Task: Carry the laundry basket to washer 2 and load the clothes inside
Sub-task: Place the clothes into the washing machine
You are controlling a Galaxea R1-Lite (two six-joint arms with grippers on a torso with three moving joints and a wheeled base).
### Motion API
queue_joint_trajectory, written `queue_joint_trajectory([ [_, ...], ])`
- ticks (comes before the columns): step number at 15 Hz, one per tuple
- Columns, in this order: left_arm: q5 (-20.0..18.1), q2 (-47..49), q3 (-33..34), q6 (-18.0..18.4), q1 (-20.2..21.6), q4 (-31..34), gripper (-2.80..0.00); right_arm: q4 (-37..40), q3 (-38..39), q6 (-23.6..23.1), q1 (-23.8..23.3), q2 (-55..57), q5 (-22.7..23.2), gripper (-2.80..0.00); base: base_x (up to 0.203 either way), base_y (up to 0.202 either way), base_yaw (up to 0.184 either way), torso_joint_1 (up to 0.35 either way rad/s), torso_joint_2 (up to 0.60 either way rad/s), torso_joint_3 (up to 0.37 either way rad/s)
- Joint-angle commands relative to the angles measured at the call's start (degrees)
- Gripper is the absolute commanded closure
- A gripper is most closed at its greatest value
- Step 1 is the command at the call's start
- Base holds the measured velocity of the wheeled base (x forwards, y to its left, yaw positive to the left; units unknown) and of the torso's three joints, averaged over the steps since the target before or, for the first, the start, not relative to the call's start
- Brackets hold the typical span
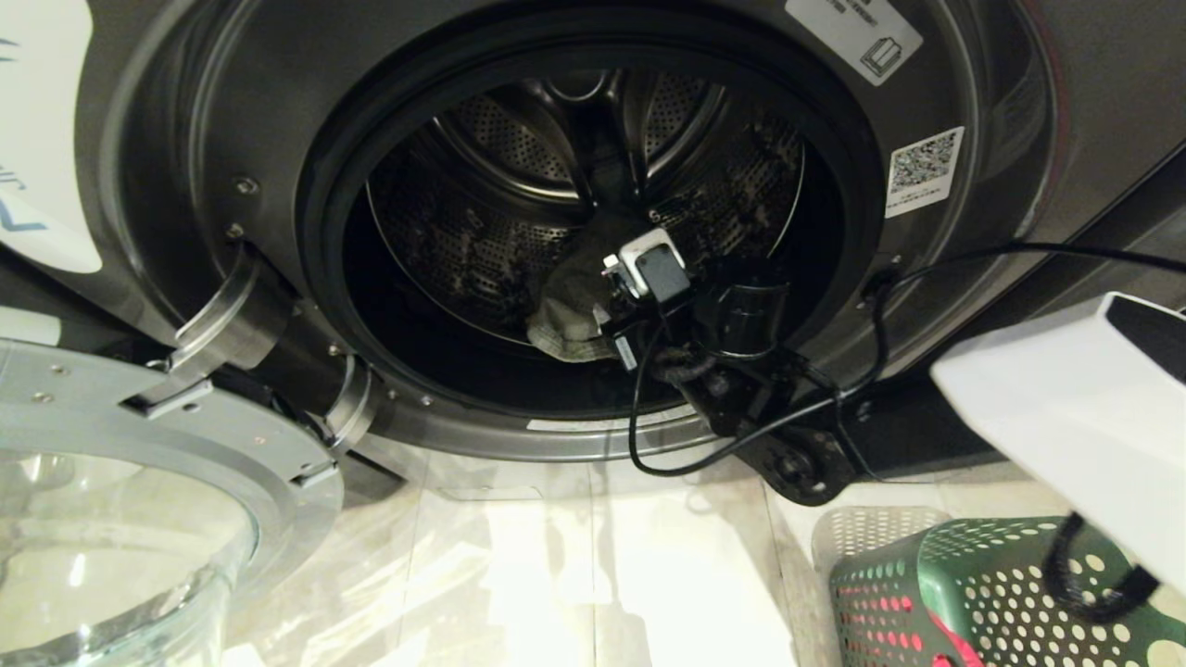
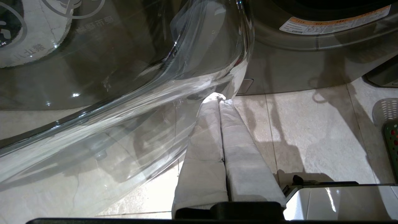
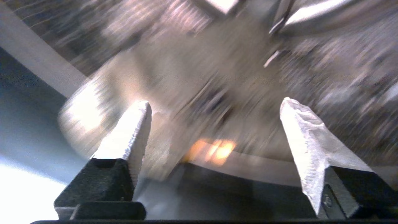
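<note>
Reaching into washer 2 (image 1: pixel 213 139), right claw (image 3: pixel 214 124) spread wide, empty, over grey garment (image 1: pixel 565 306) mid-frame: soft, light, pinch any fold. Left claw (image 2: pixel 221 102) closed.

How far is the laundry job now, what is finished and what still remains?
Done: the laundry basket stands on the floor beside the washer, whose door is open. In hand: the right claw, fingers spread wide, is inside the drum next to a grey garment lying there. Left: something red still shows through the basket's holes. The left claw is parked, shut.
</note>
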Motion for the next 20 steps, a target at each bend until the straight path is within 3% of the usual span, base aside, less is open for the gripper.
queue_joint_trajectory([
  [1, 0.02, 0.03, 0.00, -0.01, -0.02, -0.01, 0.00, 2.20, 8.98, 3.42, 2.04, -9.35, -0.16, -2.80, 0.000, 0.000, 0.000, 0.000, 0.00, 0.000],
  [5, 0.02, 0.06, 0.00, -0.01, -0.02, -0.01, 0.00, 6.13, 35.44, 12.09, 9.28, -22.79, -0.53, -2.80, 0.000, 0.000, 0.000, 0.000, 0.00, 0.000],
  [7, 0.02, 0.07, 0.00, -0.01, -0.02, -0.01, 0.00, 6.77, 48.95, 18.39, 13.99, -29.47, -2.84, -2.80, 0.000, 0.000, 0.000, 0.000, 0.00, 0.000],
  [8, 0.02, -0.01, 0.00, -0.01, -0.02, -0.01, 0.00, 6.96, 54.17, 22.76, 15.63, -31.91, -5.80, -2.80, 0.000, 0.000, 0.000, 0.000, 0.00, 0.000],
  [10, 0.02, 0.00, 0.00, -0.01, -0.02, -0.01, 0.00, 7.60, 62.98, 37.32, 16.52, -34.54, -16.26, -2.80, 0.000, 0.000, 0.000, 0.000, 0.00, 0.000],
  [12, 0.02, -0.01, 0.00, -0.01, -0.02, -0.01, 0.00, 8.92, 69.36, 48.06, 15.10, -35.35, -20.49, -2.80, 0.000, 0.000, 0.000, 0.000, 0.00, 0.000],
  [15, 0.02, 0.07, 0.00, -0.01, -0.02, -0.01, 0.00, 9.34, 71.42, 53.45, 1.60, -35.49, -20.57, -2.80, 0.000, 0.000, 0.000, 0.000, 0.00, 0.000],
  [20, 0.02, 0.02, 0.00, -0.01, -0.02, -0.01, 0.00, 9.38, 72.34, 55.45, -39.50, -30.80, -11.97, -2.80, 0.000, 0.000, 0.000, 0.000, 0.00, 0.000],
])
